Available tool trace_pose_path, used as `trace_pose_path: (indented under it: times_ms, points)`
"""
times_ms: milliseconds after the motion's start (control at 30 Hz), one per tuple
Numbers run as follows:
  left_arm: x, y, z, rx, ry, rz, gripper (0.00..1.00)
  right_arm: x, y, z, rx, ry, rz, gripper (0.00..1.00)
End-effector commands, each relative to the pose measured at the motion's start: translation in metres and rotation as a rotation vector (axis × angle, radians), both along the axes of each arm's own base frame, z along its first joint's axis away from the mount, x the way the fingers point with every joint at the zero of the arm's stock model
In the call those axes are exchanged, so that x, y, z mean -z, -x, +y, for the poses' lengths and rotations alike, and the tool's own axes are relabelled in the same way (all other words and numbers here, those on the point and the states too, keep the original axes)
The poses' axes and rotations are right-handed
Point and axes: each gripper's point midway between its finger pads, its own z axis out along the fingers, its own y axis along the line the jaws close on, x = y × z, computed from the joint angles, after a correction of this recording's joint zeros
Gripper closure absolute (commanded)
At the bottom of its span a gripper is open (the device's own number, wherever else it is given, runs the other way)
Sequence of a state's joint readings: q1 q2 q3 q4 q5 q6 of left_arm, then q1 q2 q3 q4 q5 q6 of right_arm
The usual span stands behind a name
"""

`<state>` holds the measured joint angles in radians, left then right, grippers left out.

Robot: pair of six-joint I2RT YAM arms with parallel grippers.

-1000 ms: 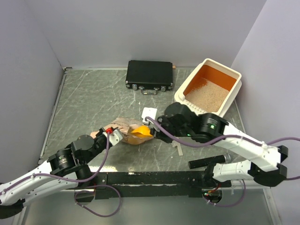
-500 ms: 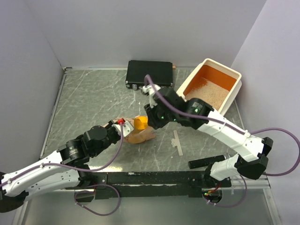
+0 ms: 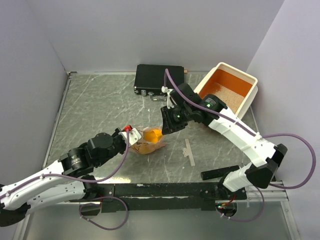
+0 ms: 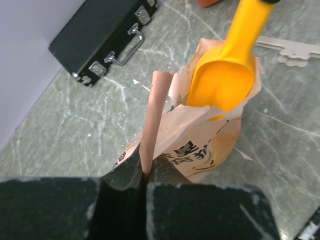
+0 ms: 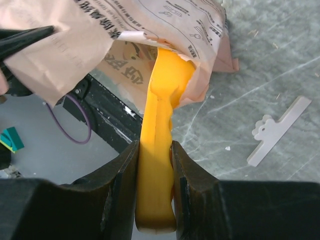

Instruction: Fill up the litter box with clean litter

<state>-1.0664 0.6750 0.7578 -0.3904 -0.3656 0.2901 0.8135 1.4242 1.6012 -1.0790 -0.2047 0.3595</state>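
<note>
The litter box (image 3: 250, 98) stands at the back right, cream rim and orange inside, with clean litter (image 3: 231, 95) lying in it. My left gripper (image 3: 126, 137) is shut on the edge of the crumpled paper bag (image 4: 200, 135) and holds its mouth up. My right gripper (image 3: 167, 124) is shut on the handle of the yellow-orange scoop (image 5: 159, 150). The scoop's bowl (image 4: 220, 82) points down into the bag's open mouth (image 5: 165, 55). The inside of the bag is hidden.
A flat black case (image 3: 160, 79) lies at the back, left of the litter box; it also shows in the left wrist view (image 4: 102, 37). A flat white clip (image 3: 189, 151) lies on the marbled table right of the bag, also seen in the right wrist view (image 5: 277, 131).
My right arm has swung back toward the litter box and turned, so the scoop now points down into the bag mouth. My left gripper keeps its hold on the bag.
</note>
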Motion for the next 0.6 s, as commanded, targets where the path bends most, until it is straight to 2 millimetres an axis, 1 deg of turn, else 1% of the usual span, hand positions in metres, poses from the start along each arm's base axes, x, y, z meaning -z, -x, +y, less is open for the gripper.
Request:
trace_pose_path:
  times_ms: [0, 33, 100, 133, 200, 233, 300, 333, 367, 433, 500, 533, 567]
  points:
    - [-0.111, 0.014, -0.005, 0.060, 0.377, -0.130, 0.99, 0.020, -0.012, -0.034, 0.105, 0.186, 0.034, 1.00]
    - [-0.102, 0.013, -0.005, 0.056, 0.359, -0.125, 0.99, 0.025, -0.014, -0.034, 0.111, 0.201, 0.041, 1.00]
    - [-0.091, 0.008, -0.004, 0.036, 0.337, -0.129, 0.99, 0.029, -0.019, -0.032, 0.132, 0.206, 0.038, 1.00]
    - [-0.079, 0.007, -0.007, 0.037, 0.309, -0.120, 0.99, 0.032, -0.021, -0.031, 0.143, 0.214, 0.041, 1.00]
    - [-0.072, 0.008, -0.011, 0.050, 0.304, -0.113, 0.99, 0.036, -0.023, -0.031, 0.165, 0.224, 0.044, 1.00]
    - [-0.063, 0.006, -0.011, 0.047, 0.287, -0.116, 0.99, 0.038, -0.027, -0.033, 0.182, 0.237, 0.033, 1.00]
    - [-0.059, 0.005, -0.011, 0.045, 0.288, -0.131, 0.99, 0.042, -0.027, -0.033, 0.198, 0.238, 0.042, 1.00]
    - [-0.052, 0.004, -0.011, 0.046, 0.271, -0.134, 0.99, 0.044, -0.032, -0.034, 0.223, 0.246, 0.024, 1.00]
    - [-0.049, 0.004, -0.011, 0.045, 0.271, -0.138, 0.99, 0.050, -0.031, -0.035, 0.229, 0.255, 0.032, 1.00]
    - [-0.048, 0.005, -0.014, 0.062, 0.286, -0.145, 0.99, 0.056, -0.034, -0.028, 0.235, 0.244, 0.026, 1.00]
    - [-0.047, 0.005, -0.016, 0.067, 0.283, -0.139, 0.99, 0.067, -0.033, -0.025, 0.242, 0.242, 0.046, 1.00]
    - [-0.043, 0.004, -0.018, 0.065, 0.272, -0.132, 0.99, 0.070, -0.035, -0.021, 0.247, 0.228, 0.046, 1.00]
    - [-0.040, 0.005, -0.021, 0.077, 0.263, -0.126, 0.99, 0.077, -0.037, -0.017, 0.247, 0.214, 0.044, 1.00]
